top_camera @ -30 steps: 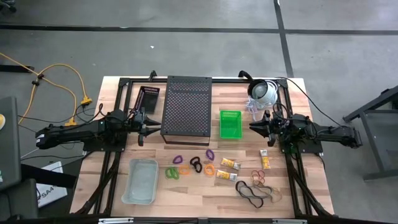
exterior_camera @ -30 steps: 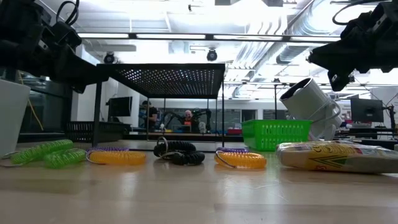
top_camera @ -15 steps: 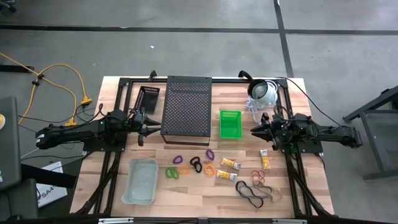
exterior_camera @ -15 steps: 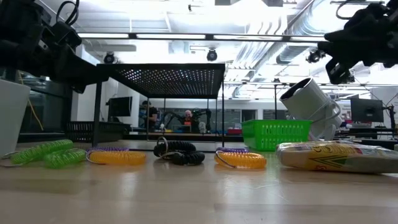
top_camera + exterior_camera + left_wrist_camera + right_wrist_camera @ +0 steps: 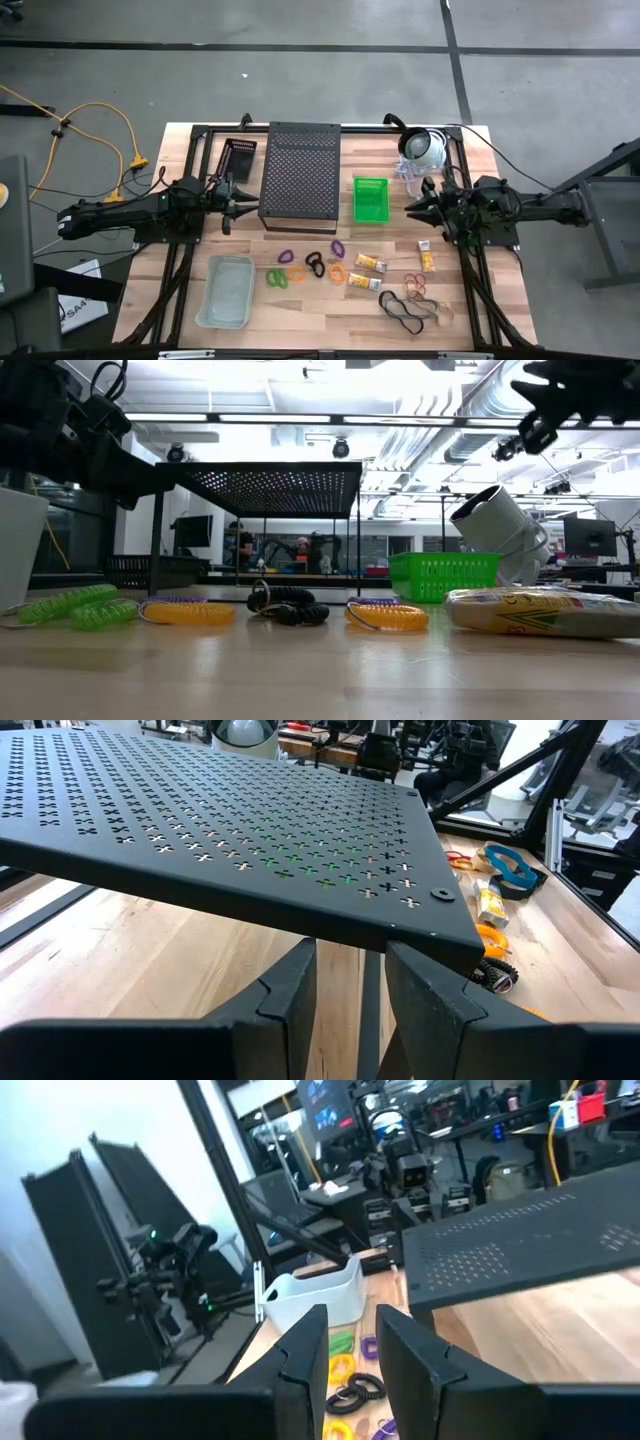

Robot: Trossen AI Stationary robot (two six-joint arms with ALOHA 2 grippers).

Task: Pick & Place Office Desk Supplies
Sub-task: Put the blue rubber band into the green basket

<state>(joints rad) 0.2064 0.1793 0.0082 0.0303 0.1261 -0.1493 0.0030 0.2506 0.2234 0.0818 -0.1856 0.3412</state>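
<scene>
Many loops (image 5: 312, 266) below right tool (image 5: 411, 210)

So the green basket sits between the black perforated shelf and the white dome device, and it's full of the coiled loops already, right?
Not quite. The green basket does sit between the black perforated shelf and the white dome device, but the high view shows it empty. The coiled loops lie on the table in front of the shelf.
</scene>
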